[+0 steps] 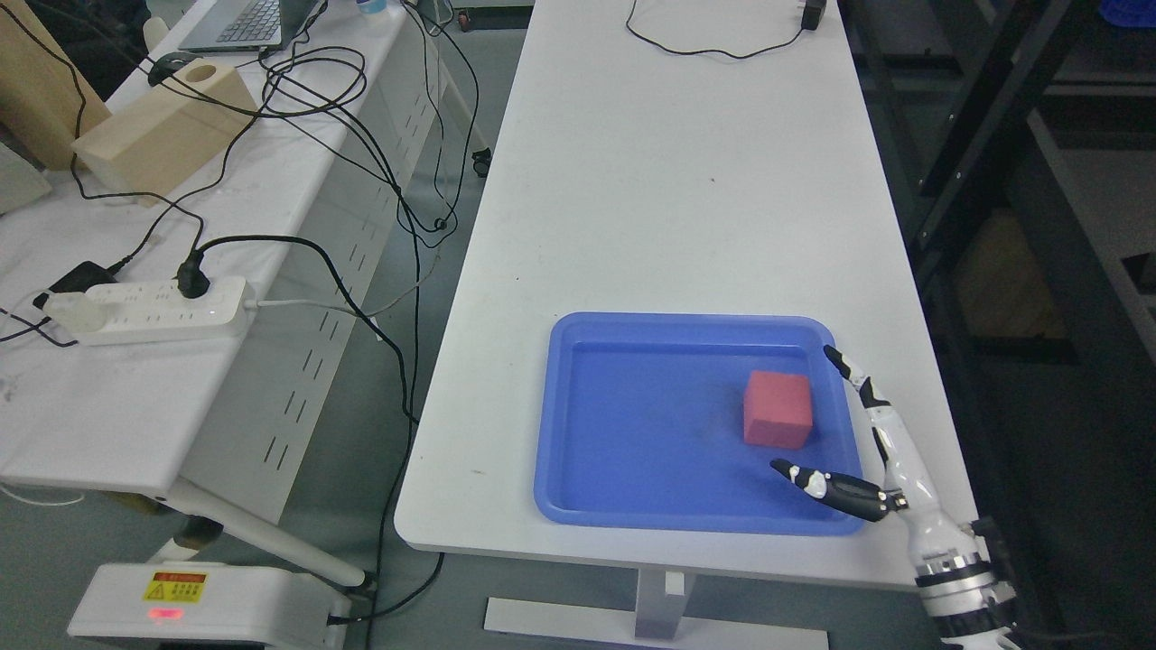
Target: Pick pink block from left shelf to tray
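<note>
A pink block (777,409) rests inside the blue tray (632,424), toward its right side. The tray lies on the near part of the white table (668,181). My right hand (808,411) comes in from the lower right, over the tray's right rim. Its fingers (853,370) are spread and the thumb (826,487) points left below the block. The hand holds nothing and stands just apart from the block. My left arm does not show.
A second white table (117,379) at the left carries a power strip (149,310), a black adapter (77,278), tangled cables (361,135), wooden blocks (163,131) and a laptop (248,23). A cable (713,50) lies on the far end of the main table. Dark shelving (1020,181) stands at the right.
</note>
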You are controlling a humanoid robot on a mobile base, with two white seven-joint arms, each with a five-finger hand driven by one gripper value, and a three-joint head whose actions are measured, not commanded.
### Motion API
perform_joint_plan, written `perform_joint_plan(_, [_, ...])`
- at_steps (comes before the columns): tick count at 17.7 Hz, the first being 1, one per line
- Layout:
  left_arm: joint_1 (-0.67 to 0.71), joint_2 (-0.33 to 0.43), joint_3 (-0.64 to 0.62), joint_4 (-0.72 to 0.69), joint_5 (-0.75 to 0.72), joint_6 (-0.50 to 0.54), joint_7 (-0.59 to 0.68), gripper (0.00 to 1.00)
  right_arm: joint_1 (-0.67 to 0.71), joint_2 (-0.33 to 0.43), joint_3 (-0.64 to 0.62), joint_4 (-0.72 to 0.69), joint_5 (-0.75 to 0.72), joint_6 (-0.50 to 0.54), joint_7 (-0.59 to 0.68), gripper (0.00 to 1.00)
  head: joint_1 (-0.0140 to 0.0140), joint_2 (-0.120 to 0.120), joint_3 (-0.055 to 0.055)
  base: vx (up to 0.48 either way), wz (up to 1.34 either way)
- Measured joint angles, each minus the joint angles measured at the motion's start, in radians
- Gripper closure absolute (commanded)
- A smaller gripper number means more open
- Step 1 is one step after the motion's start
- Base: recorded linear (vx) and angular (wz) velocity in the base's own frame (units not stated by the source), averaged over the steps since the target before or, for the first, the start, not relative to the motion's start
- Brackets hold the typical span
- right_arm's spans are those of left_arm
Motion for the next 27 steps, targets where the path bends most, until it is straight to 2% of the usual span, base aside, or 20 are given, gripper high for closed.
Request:
perform_joint_plan(6, [0.0,0.0,0.0,0.0,0.0,0.0,0.0,0.0,-0.007,-0.001,-0.017,0.0,-0.154,-0.075,0.034,0.0,0.0,0.0,0.0,-0.108,0.01])
perform_joint_plan(14, [0.0,0.0,0.0,0.0,0.0,0.0,0.0,0.0,-0.021,0.017,-0.035,0.0,-0.388,-0.078,0.039,0.0,0.0,0.0,0.0,-0.193,0.01])
perform_joint_plan(19, [0.0,0.0,0.0,0.0,0.0,0.0,0.0,0.0,-0.049,0.019,-0.041,0.002,-0.509,0.067,0.052,0.0,0.0,0.0,0.0,-0.141,-0.18])
perform_joint_plan(25, [0.0,0.0,0.0,0.0,0.0,0.0,0.0,0.0,-0.062,0.017,-0.044,0.006,-0.505,0.231,0.13,0.0,0.0,0.0,0.0,-0.077,-0.12])
perform_joint_plan(27, [0.0,0.0,0.0,0.0,0.0,0.0,0.0,0.0,-0.061,0.015,-0.045,0.009,-0.503,0.255,0.15,0.0,0.0,0.0,0.0,-0.038,0.0])
